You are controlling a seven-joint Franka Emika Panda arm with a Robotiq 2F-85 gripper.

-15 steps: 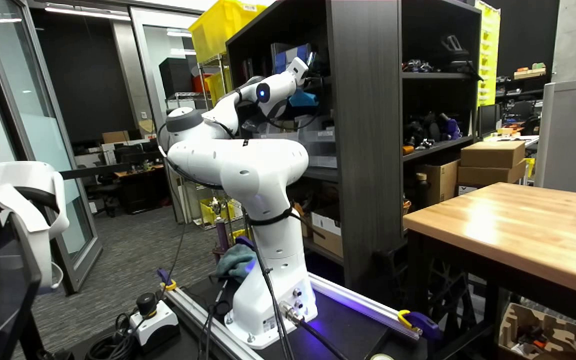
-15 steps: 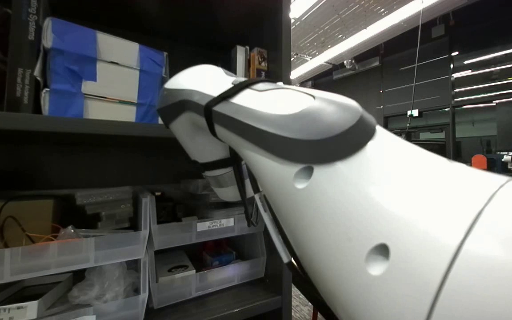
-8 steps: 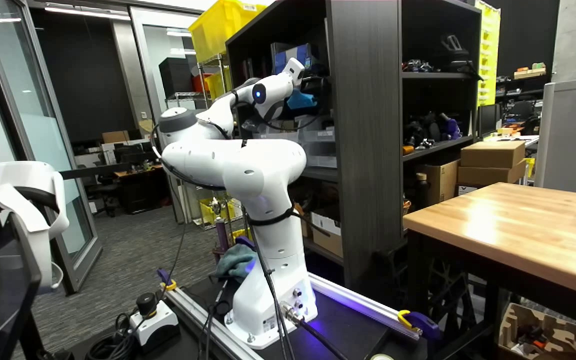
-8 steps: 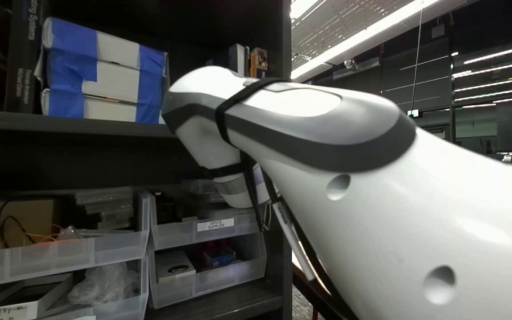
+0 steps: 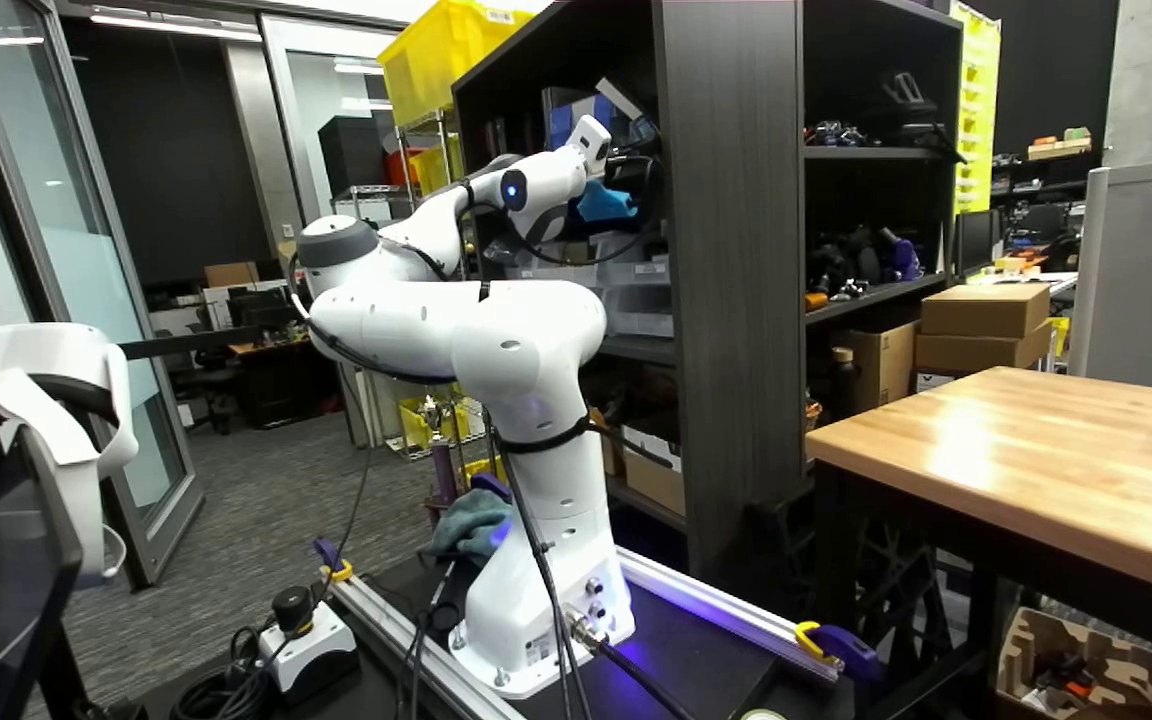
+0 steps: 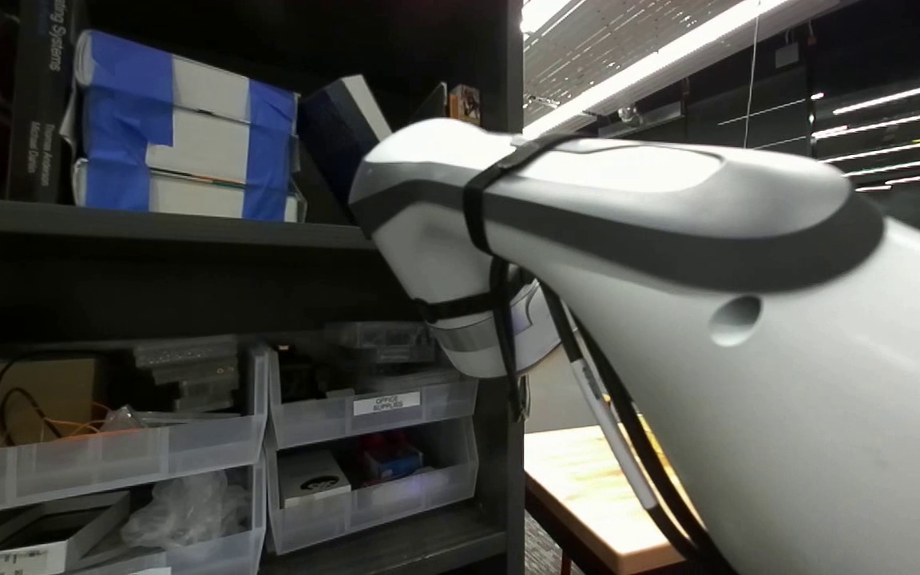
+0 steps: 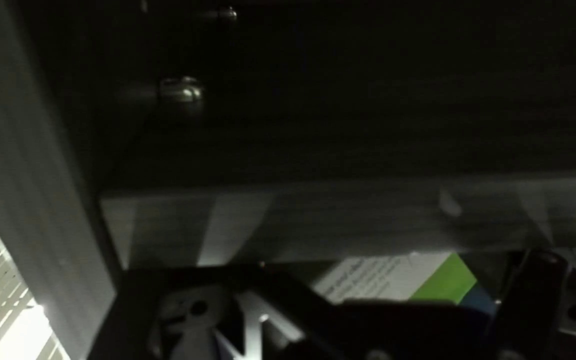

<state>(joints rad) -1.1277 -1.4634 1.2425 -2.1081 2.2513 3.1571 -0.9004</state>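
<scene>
My gripper point(image 7: 403, 290) comes in from the bottom of the dark wrist view, its fingers spread wide apart. Between them shows part of a book point(image 7: 393, 277), white with print, a green band and a blue corner; contact with it cannot be told. In an exterior view a dark blue book point(image 6: 340, 132) with a white edge leans left toward a blue-taped stack point(image 6: 204, 136), its lower part hidden by the arm. That arm also hides the gripper there. In an exterior view the black gripper point(image 5: 633, 172) is at the bookcase opening, below the book's pale tilted edge point(image 5: 620, 98).
A shelf board's front edge point(image 7: 318, 220) crosses the wrist view, with the side panel point(image 7: 33, 165) at left. Below the books stand clear bins point(image 6: 380, 423). A small orange book point(image 6: 465, 104) stands near the panel. A wooden table point(image 5: 1056, 440) is beyond the bookcase point(image 5: 731, 300).
The arm has swung away from the taped stack, toward the bookcase's side panel. The white-edged book, upright half a second ago, now tilts toward the stack. The gripper stays open.
</scene>
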